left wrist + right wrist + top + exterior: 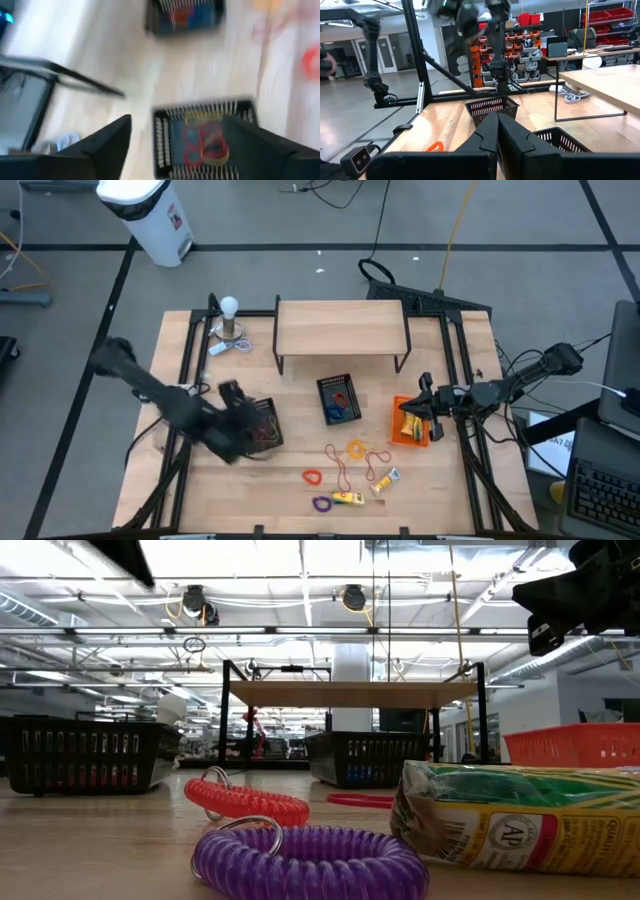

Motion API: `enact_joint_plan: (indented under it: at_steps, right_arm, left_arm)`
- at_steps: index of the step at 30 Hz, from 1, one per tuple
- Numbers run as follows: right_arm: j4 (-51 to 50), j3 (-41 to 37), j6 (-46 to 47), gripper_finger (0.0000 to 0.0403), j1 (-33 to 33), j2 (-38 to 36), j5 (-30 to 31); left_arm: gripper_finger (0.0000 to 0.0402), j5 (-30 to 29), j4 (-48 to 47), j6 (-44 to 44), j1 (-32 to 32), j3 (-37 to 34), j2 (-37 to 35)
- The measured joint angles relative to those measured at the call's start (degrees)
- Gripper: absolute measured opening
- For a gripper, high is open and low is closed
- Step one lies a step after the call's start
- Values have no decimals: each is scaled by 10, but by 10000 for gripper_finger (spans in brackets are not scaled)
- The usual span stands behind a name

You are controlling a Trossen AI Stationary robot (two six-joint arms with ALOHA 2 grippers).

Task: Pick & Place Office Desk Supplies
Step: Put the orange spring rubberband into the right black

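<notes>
Loose supplies lie on the wooden table near its front edge: an orange loop (355,448), thin red loops (342,468), a red coil (250,802), a purple coil (310,860) and yellow packets (348,498). My left gripper (177,122) hangs open above the left black basket (205,140), which holds red and yellow loops; nothing is between its fingers. At the right, my right gripper (428,395) is shut and empty above the orange basket (410,422).
A second black basket (338,398) with red and blue items sits mid-table. A low wooden shelf (342,328) stands at the back, with a white ball-topped stand (230,320) to its left. Black frame rails run along both table sides.
</notes>
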Motion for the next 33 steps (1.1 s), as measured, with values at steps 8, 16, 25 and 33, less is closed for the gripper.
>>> enact_joint_plan:
  at_steps: [8, 16, 25, 33]
  right_arm:
    - [20, 0, -15, 0, 0, 0, 1]
    - [25, 0, -15, 0, 0, 0, 1]
    - [55, 0, -21, 0, 0, 26, 19]
    - [61, 0, -23, 0, 0, 49, 35]
  left_arm:
    - [104, 67, 206, 308, 48, -64, -238]
    - [21, 119, 464, 322, 124, -198, -393]
    - [6, 148, 568, 383, 171, -370, -494]
    - [2, 145, 570, 301, 214, -500, -665]
